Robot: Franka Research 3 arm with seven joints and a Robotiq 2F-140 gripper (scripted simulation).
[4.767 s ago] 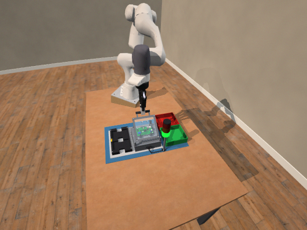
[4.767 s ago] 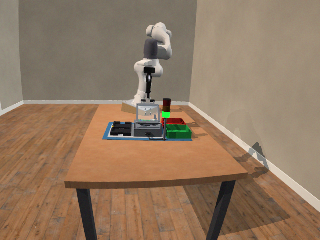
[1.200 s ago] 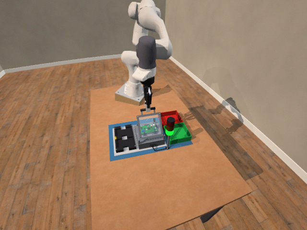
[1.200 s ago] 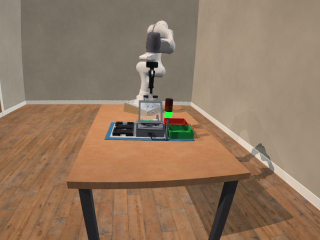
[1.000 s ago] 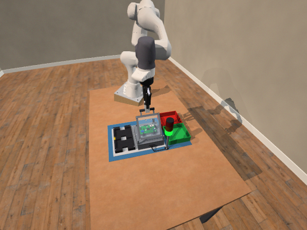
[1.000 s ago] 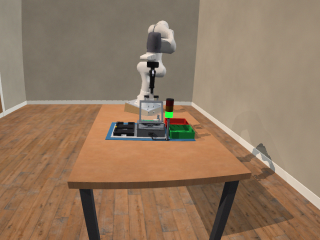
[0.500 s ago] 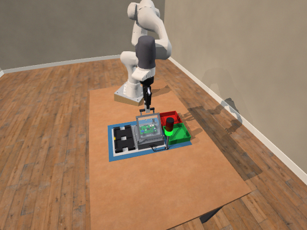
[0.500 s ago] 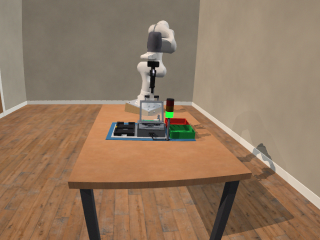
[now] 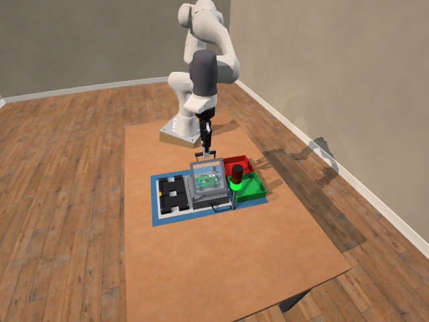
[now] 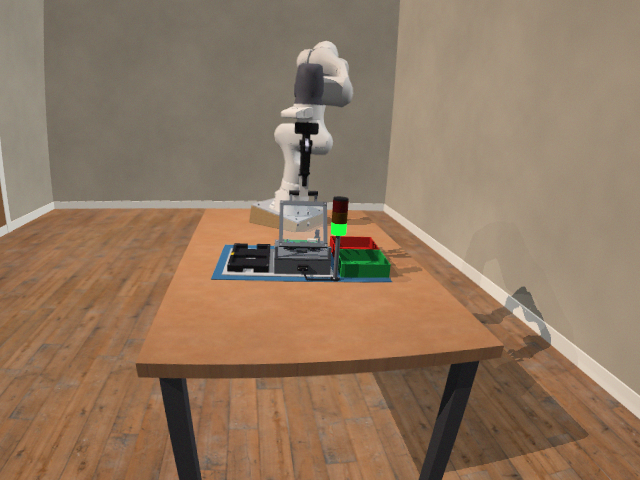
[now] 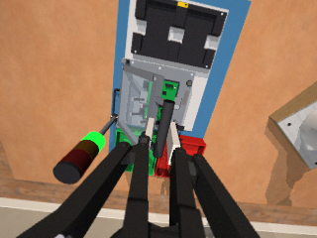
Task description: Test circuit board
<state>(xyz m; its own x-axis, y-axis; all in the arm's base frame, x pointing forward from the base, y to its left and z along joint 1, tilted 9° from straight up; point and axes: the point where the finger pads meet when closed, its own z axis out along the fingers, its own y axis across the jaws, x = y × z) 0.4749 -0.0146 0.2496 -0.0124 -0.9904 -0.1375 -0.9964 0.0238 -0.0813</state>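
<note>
The green circuit board (image 9: 206, 180) (image 11: 169, 89) lies face up in the grey tester (image 9: 209, 200) (image 10: 302, 264). The tester's clear lid (image 9: 208, 165) (image 10: 282, 222) stands raised, nearly upright. Its black handle (image 9: 205, 153) (image 10: 303, 195) (image 11: 165, 111) is at the lid's top edge. My gripper (image 9: 206, 151) (image 10: 305, 189) (image 11: 159, 127) points straight down at the handle. Its fingers stand a little apart, one on each side of the bar, with a small gap. The signal tower (image 9: 236, 186) (image 10: 339, 229) (image 11: 94, 141) beside the tester shows green.
The black tray (image 9: 173, 195) (image 10: 249, 256) (image 11: 175, 30) left of the tester has both pockets empty. The green bin (image 9: 254, 188) (image 10: 364, 264) and the red bin (image 9: 237, 162) (image 10: 356, 241) (image 11: 195, 146) stand right of the tester on the blue mat (image 9: 179, 220). The arm's base is behind.
</note>
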